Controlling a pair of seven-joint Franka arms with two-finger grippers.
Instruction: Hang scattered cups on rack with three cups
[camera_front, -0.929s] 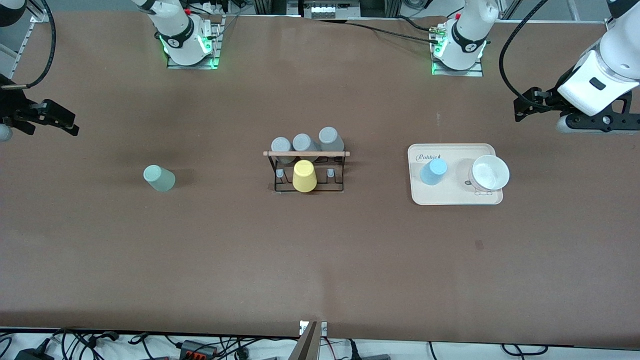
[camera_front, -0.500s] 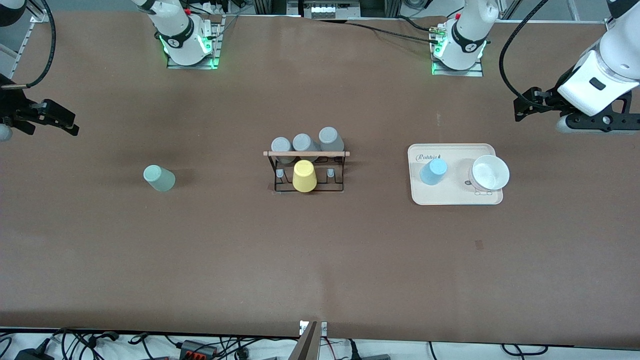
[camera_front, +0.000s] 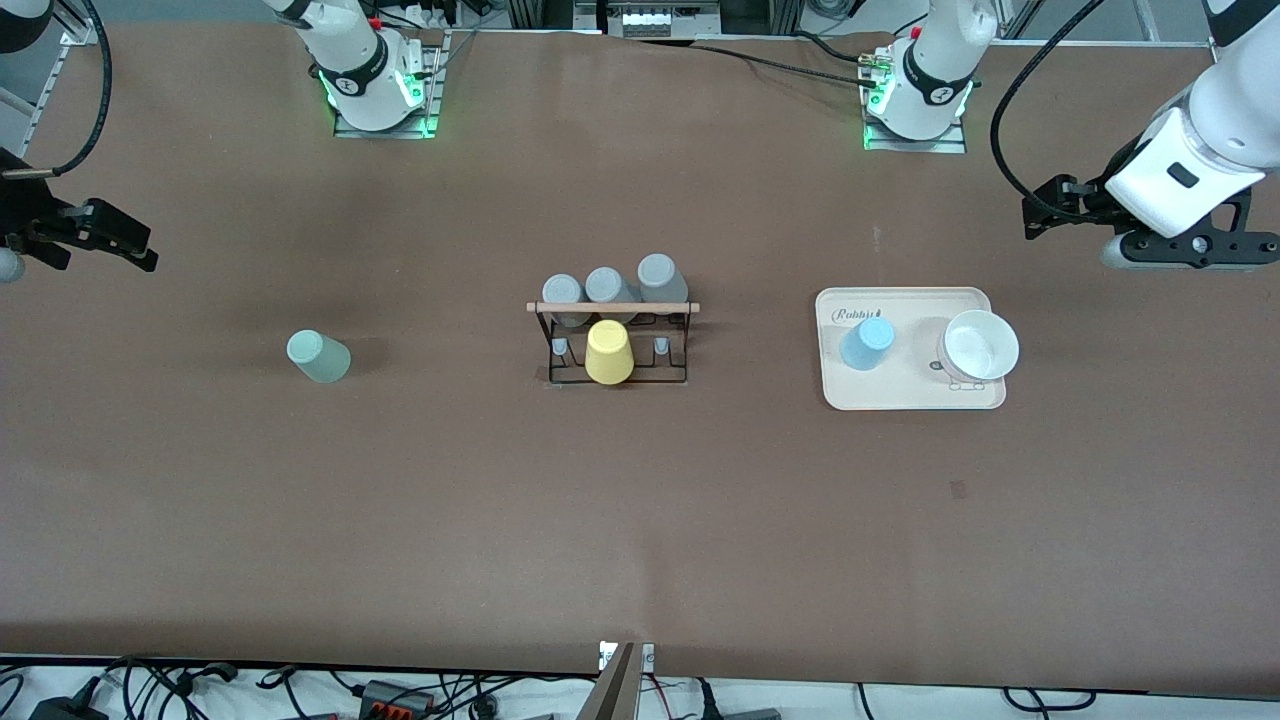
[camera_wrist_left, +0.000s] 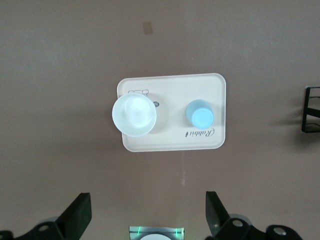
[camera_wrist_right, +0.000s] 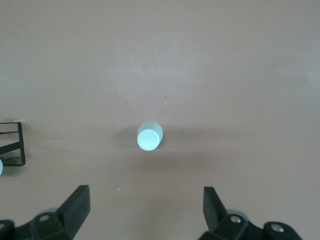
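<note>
On beige tray (camera_front: 905, 395): tapered blue cup (camera_front: 866, 343)

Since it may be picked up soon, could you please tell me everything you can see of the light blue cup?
The light blue cup is small, handleless and tapered, apparently smooth plastic. It stands upside down, flat base up, on the beige tray, at the tray's end toward the rack. A white bowl sits beside it on the tray, apart from it. Nothing grips it.
</note>
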